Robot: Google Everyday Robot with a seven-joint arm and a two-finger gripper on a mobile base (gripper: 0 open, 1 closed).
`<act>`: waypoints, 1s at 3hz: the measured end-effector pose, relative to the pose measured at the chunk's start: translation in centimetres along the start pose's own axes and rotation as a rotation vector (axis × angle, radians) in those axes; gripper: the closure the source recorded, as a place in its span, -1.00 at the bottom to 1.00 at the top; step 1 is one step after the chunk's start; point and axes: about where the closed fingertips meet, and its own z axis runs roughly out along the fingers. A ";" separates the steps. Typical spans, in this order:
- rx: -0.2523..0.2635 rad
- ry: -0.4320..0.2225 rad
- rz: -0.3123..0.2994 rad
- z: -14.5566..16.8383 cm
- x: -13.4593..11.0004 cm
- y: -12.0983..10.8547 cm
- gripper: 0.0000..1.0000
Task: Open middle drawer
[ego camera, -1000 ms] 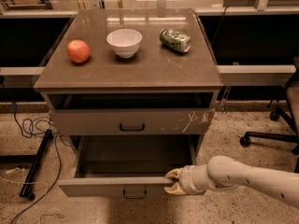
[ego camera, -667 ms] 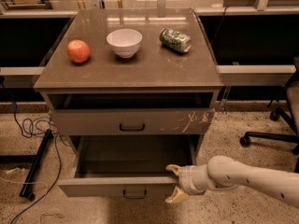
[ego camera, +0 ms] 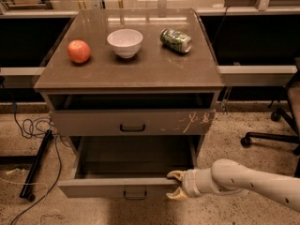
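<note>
Cabinet (ego camera: 140, 71) seen from the front and above. On its top, left to right: apple (ego camera: 78, 51), white bowl (ego camera: 124, 42), green can (ego camera: 176, 40) lying on its side. All three stand apart. Upper drawer (ego camera: 89, 123), with white scratches at the right of its front, is out a little, a dark gap showing above it. Middle drawer (ego camera: 93, 188) sits below it, pulled well out toward the camera; plain front, black loop handle (ego camera: 135, 194) at centre, inside in shadow. Gripper (ego camera: 175, 185) is at the right end of that front, on a pale arm (ego camera: 253, 182) coming in from the lower right. Fingers (ego camera: 176, 175) are spread, one at the front's top edge, the other lower, before its face; the panel seems to lie between them, contact not certain. Cables (ego camera: 28, 125) lie on the floor at left, a chair base (ego camera: 272, 137) at right.
</note>
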 end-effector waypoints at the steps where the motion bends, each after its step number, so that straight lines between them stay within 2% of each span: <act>1: -0.027 -0.055 0.027 -0.2 0.7 2.6 0.59; 2: -0.027 -0.055 0.027 -0.7 0.2 2.4 0.99; 3: -0.027 -0.056 0.027 -1.0 -0.1 2.3 1.00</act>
